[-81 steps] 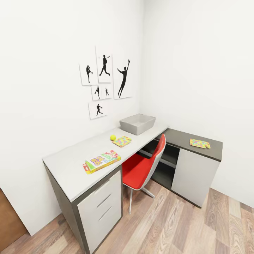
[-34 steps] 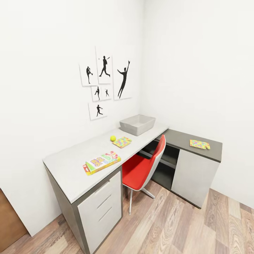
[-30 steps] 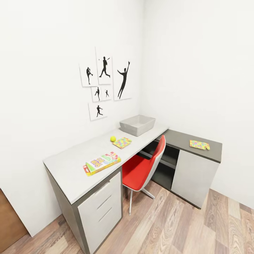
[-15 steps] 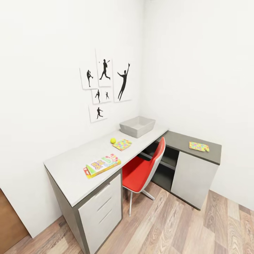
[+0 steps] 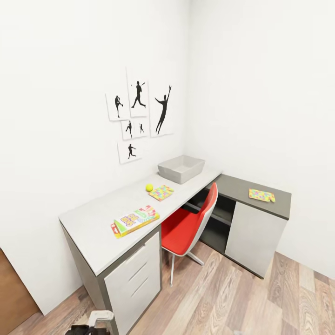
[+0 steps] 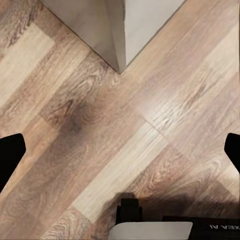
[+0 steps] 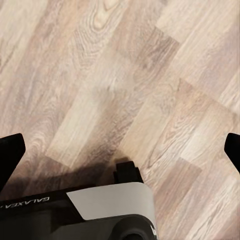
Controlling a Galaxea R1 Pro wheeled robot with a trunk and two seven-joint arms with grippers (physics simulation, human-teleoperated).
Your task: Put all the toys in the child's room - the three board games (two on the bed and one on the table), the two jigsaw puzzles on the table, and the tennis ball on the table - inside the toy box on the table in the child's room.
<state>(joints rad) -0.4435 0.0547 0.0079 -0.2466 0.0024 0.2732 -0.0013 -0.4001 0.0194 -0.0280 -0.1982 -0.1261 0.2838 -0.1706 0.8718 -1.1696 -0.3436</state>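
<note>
— Sitting at twelve o'clock on the light grey stretch of the table (image 5: 93,232) is the toy box (image 5: 181,168), open-topped.

— And the toys?

— At its seven o'clock, the tennis ball (image 5: 149,187) is lying just beside one jigsaw puzzle (image 5: 161,192); farther along, the board game (image 5: 135,221) is resting flat. The other jigsaw puzzle (image 5: 262,195) is lying at three o'clock on the dark top.

— Grippers?

— The left gripper (image 6: 120,150) and the right gripper (image 7: 120,150) are both hanging over the wood floor (image 5: 223,298), fingers spread wide, holding nothing.
</note>
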